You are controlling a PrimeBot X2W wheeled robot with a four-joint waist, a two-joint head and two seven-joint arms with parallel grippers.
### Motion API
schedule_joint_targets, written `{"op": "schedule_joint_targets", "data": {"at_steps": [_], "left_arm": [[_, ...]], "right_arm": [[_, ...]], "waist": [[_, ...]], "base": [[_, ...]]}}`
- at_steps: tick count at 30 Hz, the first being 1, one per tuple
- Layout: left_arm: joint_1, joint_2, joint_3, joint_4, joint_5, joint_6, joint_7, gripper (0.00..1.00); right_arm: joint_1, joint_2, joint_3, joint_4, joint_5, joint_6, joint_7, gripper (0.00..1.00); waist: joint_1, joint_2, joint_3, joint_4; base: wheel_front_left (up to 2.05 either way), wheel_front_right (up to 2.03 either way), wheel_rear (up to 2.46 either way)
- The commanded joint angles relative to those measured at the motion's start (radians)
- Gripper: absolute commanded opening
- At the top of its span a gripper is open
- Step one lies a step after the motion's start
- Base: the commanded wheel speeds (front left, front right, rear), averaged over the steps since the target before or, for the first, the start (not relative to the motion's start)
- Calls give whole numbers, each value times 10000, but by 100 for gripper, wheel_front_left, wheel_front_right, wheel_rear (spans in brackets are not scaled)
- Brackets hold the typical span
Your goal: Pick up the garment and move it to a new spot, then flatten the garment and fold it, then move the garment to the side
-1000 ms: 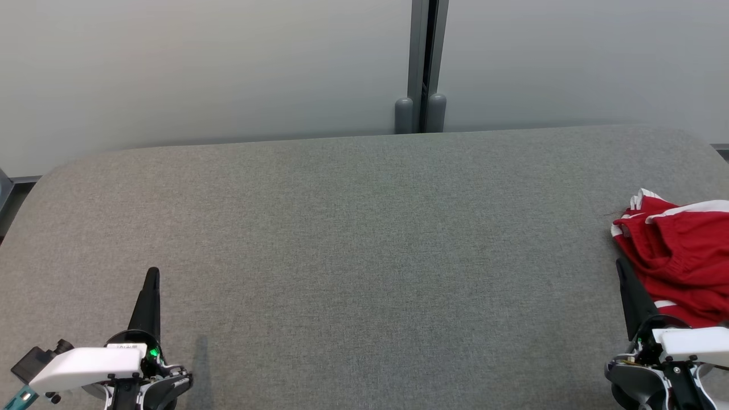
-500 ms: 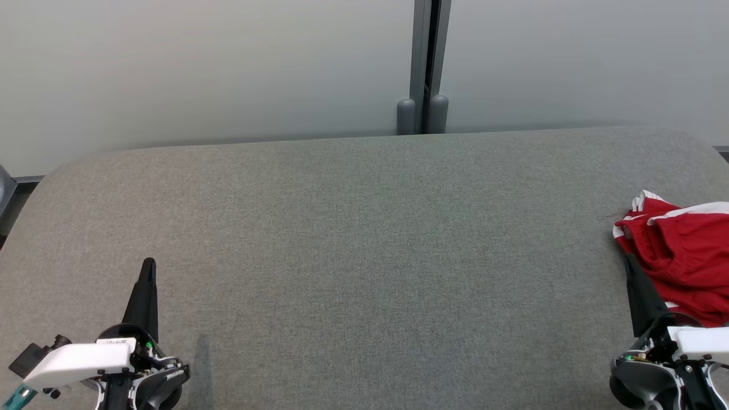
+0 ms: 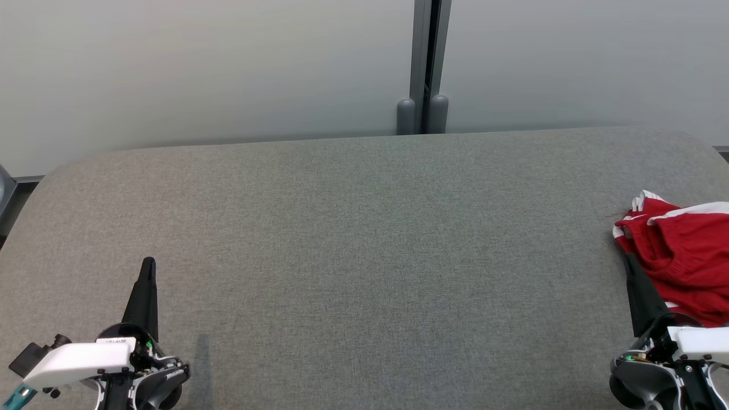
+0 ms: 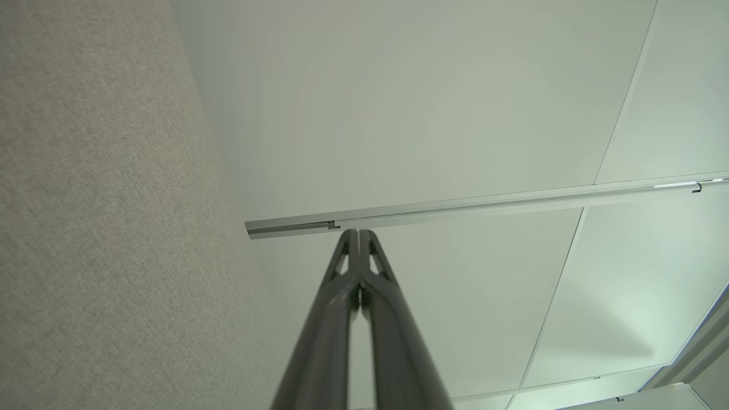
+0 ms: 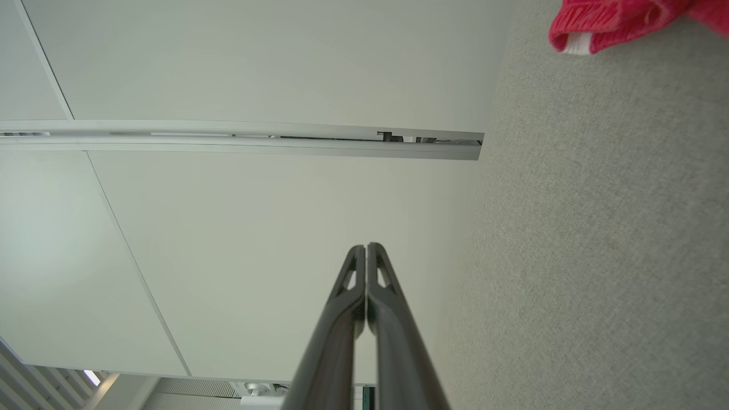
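Grey fabric-covered table (image 3: 364, 239), wide, with rounded far corners, running left to right across the head view. Behind it is a pale panelled wall (image 3: 199, 62), split by a dark vertical post (image 3: 426, 57) with two grey rounded caps (image 3: 405, 115) at its foot, right at the table's far edge. The garment (image 3: 683, 256) is red cloth with white trim, lying crumpled in a heap on the table's right end, about midway between the near and far edges and cut off by the frame's right border. One white-edged corner of it sticks out toward the far left. The left gripper (image 3: 149, 263) sits at the near left over bare table, well apart from the garment, fingers pointing away toward the wall. In the left wrist view its two dark fingers (image 4: 336, 296) are pressed tip to tip with nothing between them. The right gripper (image 3: 627, 257) sits at the near right, its tip just beside the garment's left edge; whether it touches the cloth I cannot tell from the head view. In the right wrist view its fingers (image 5: 342, 302) meet at the tips and grip nothing, with the red cloth off in the upper right corner, clear of the fingertips. A thin shadow lies on the table just right of the left gripper's base.
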Motion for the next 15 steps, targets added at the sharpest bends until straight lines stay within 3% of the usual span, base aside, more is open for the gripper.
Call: {"op": "schedule_joint_targets", "data": {"at_steps": [1,15], "left_arm": [[-135,51,37,-24,-14,-34,34,0],[-135,51,37,-25,-15,-34,34,0]], "right_arm": [[96,-95,-15,-34,24,0,33,0],[96,-93,-15,-34,25,0,32,0]], "waist": [[0,-1,0,0],[0,-1,0,0]], "base": [[0,0,0],[0,0,0]]}}
